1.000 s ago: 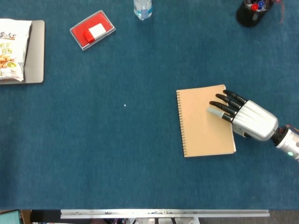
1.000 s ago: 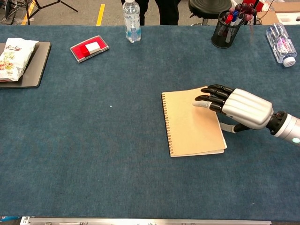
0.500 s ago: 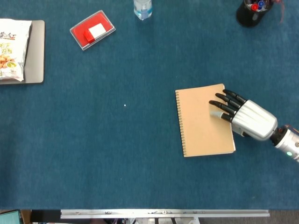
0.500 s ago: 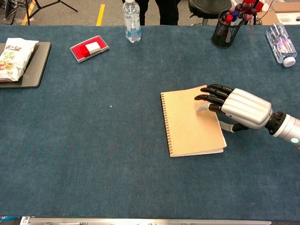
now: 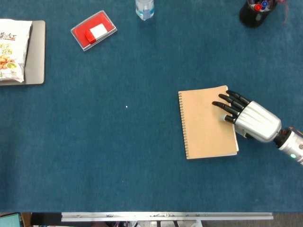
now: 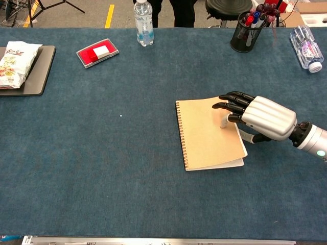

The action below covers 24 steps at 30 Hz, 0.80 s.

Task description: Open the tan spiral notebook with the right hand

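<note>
Blue felt-covered table (image 6: 127,168), grey floor (image 6: 92,13) with yellow tape line (image 6: 109,15), black stool (image 6: 225,7) behind

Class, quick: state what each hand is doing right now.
Left hand: not in view.
Right hand: over the right edge of the tan notebook, fingertips on the cover; whether it grips cannot be told.

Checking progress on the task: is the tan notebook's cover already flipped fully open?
No, the tan notebook lies closed, tan cover up, with the right hand resting at its right edge.
</note>
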### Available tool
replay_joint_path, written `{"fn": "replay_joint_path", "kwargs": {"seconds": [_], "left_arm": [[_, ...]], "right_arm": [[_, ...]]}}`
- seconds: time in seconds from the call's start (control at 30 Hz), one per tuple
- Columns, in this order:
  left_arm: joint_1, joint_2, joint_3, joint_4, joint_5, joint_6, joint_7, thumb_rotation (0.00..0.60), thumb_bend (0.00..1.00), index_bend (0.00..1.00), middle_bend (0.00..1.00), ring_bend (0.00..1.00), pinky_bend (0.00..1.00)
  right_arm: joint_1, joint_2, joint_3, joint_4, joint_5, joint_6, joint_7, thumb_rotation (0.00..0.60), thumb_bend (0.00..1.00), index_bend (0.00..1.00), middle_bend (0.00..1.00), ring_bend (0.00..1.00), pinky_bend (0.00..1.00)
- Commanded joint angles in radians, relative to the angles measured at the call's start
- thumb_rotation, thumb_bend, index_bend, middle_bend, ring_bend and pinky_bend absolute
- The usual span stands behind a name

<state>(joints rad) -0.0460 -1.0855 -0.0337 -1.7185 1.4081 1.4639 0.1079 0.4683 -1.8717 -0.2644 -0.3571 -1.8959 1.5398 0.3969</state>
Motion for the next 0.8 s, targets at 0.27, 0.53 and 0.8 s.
{"fn": "replay_joint_path", "kwargs": {"seconds": [0.27,0.53,0.8], "left_arm": [[-0.003,0.001,-0.004,0.000,-0.004,-0.004,0.000,0.600,0.11,0.47,0.44,0.32,0.46],[-0.001,0.000,-0.001,0.001,-0.002,-0.001,0.001,0.600,0.11,0.47,0.44,0.32,0.46],[-0.002,-0.002,-0.003,0.003,-0.005,-0.003,0.002,0.600,0.11,0.47,0.44,0.32,0.46]], "right_arm": [[-0.005,0.003,0.003,0.004,0.007,0.004,0.003,0.600,0.51,0.49,0.18,0.04,0.10],[-0.019,0.038,-0.001,-0.020,0.004,0.042,-0.010,0.600,0.52,0.56,0.19,0.04,0.10],[-0.042,0.133,-0.018,-0.116,-0.014,0.099,-0.075,0.600,0.52,0.59,0.20,0.04,0.10]]}}
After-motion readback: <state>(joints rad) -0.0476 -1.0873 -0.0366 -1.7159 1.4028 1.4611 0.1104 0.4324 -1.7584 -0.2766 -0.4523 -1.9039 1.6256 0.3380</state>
